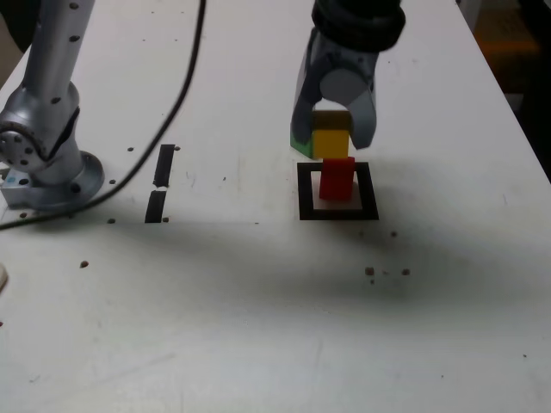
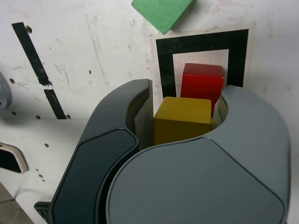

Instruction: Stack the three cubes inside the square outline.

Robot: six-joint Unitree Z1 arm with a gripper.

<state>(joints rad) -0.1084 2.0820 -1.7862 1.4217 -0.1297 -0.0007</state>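
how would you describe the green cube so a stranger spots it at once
Find the black tape square on the white table, with the red cube inside. The green cube sits just outside the square's far corner, on the exterior view's left, partly hidden behind the pincer. It is the only cube outside the square; the yellow cube is held in the pincer above the red one.

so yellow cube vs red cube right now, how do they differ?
The yellow cube is clamped in the gripper, off the table; the red cube stands free on the white surface inside the square outline. In the exterior view, yellow sits just above red. They look the same size and matte.
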